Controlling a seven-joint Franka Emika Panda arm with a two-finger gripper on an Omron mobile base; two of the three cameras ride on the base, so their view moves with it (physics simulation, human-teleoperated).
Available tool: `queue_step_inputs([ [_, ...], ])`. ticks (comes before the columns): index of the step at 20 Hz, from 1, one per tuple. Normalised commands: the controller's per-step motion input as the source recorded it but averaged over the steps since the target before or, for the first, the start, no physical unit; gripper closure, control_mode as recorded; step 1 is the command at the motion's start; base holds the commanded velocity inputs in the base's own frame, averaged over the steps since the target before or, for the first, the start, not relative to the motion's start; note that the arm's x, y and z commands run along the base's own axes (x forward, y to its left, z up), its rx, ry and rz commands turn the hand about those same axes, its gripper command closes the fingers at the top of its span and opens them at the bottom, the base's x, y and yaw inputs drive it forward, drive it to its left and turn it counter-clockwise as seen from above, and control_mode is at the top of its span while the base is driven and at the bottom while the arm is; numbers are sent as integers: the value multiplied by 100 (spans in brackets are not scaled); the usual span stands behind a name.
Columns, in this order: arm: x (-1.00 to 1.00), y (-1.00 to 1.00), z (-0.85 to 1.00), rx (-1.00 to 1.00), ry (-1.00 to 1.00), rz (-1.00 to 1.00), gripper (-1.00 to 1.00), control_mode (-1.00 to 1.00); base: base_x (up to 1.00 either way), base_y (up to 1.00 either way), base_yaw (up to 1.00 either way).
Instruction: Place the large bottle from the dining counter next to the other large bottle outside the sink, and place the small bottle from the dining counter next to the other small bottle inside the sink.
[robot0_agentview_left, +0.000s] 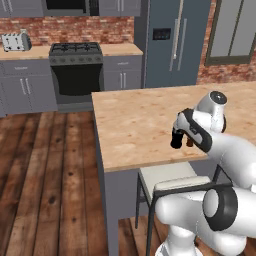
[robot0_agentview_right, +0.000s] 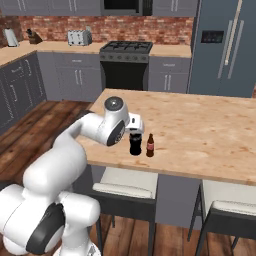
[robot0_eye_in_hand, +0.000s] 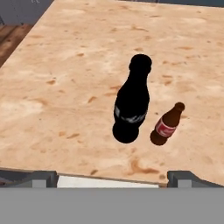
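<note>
The large bottle (robot0_eye_in_hand: 131, 105), glossy black with a narrow neck, stands upright on the dining counter (robot0_eye_in_hand: 65, 87) near its front edge. Close to its right stands the small bottle (robot0_eye_in_hand: 167, 125), brown with a red label. In the right base view the large bottle (robot0_agentview_right: 135, 144) and the small bottle (robot0_agentview_right: 150, 145) stand side by side on the wooden top (robot0_agentview_right: 200, 130). My gripper (robot0_eye_in_hand: 113, 177) hangs open just above the large bottle, holding nothing; it appears as gripper (robot0_agentview_right: 134, 128) over the bottle's cap. The arm partly hides the large bottle (robot0_agentview_left: 176, 140). The sink and the other bottles are out of view.
Two stools (robot0_agentview_right: 125, 182) (robot0_agentview_right: 227, 202) are tucked under the counter's near edge. Behind the island stand a stove (robot0_agentview_left: 75, 52), a grey fridge (robot0_agentview_left: 175, 40) and a toaster (robot0_agentview_left: 15, 42) on the wall counter. Wooden floor (robot0_agentview_left: 45, 170) lies to the left.
</note>
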Motion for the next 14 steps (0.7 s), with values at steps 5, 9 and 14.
queue_step_inputs([
  [5, 29, -4, -8, 0, 0, 0, -100, -100, 0, 0, 0],
  [9, 29, -6, -7, 0, 0, 0, -100, -100, 0, 0, 0],
  [14, 28, -6, -9, 0, 0, 0, -100, -100, 0, 0, 0],
])
